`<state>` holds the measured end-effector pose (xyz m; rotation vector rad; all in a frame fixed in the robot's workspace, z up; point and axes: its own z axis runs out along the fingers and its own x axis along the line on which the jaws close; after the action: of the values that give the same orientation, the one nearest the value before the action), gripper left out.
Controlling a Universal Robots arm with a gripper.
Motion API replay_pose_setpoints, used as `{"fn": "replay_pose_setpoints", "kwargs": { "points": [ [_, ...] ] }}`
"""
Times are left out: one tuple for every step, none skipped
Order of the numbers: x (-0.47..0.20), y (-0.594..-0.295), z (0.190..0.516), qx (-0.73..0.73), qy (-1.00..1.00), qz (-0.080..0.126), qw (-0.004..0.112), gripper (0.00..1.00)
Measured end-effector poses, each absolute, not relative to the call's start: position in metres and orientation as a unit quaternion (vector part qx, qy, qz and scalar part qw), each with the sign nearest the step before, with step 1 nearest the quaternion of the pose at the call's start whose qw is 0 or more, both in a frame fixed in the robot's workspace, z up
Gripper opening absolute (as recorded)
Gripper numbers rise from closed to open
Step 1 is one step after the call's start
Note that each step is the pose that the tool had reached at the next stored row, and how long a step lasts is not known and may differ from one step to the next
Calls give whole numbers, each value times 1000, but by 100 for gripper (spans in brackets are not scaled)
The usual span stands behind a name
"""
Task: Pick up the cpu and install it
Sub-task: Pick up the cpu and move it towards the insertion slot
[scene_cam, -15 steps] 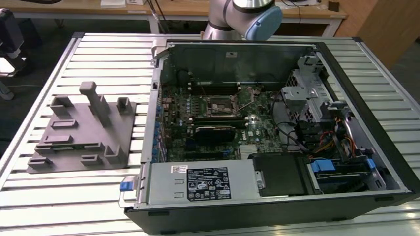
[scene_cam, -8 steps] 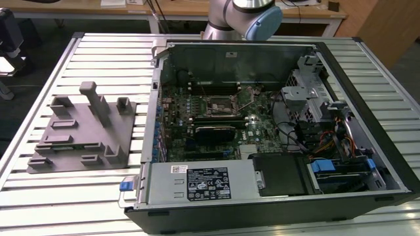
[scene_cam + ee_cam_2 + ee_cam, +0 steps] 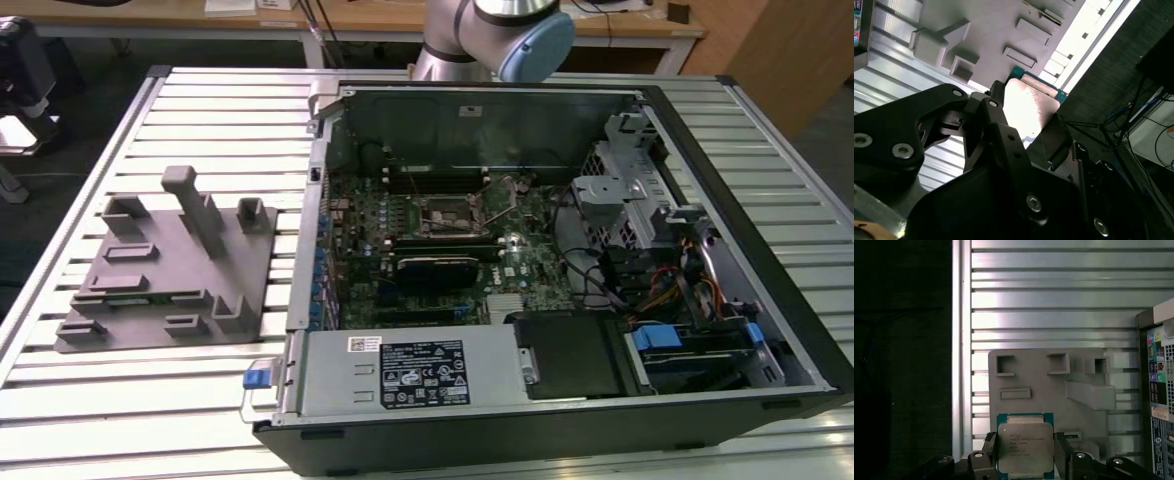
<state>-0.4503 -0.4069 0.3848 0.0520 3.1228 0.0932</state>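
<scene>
The cpu [image 3: 1025, 447] is a small square chip with a silvery top and a green rim, and it sits between the two black fingers of my gripper [image 3: 1025, 455], which is shut on it. In the second wrist view the cpu [image 3: 1030, 106] shows its bright metal face between the same fingers [image 3: 996, 125]. It hangs above the grey fixture plate [image 3: 1044, 385] on the slatted table. The open computer case [image 3: 534, 270] holds the motherboard, whose socket [image 3: 447, 212] has a metal frame. The arm [image 3: 494, 35] stands behind the case.
The grey fixture plate [image 3: 160, 270] with upright posts lies at the exterior view's left of the case. Inside the case are a power supply [image 3: 400, 375], drive bays [image 3: 694, 345] and cables. The table's edge [image 3: 956, 365] borders dark floor.
</scene>
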Motion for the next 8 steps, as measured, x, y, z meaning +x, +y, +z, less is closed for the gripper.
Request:
{"fn": "replay_pose_setpoints", "kwargs": {
  "points": [
    [-449,-407,385,17,999,30,9,54],
    [-449,-407,385,17,999,30,9,54],
    [-448,-407,385,17,999,30,9,54],
    [-448,-407,385,17,999,30,9,54],
    [-448,-407,386,17,999,30,8,54],
    [-448,-407,387,17,999,30,8,54],
    [-448,-407,388,17,999,30,8,54],
    [-447,-407,389,17,999,30,8,54]
  ]
}}
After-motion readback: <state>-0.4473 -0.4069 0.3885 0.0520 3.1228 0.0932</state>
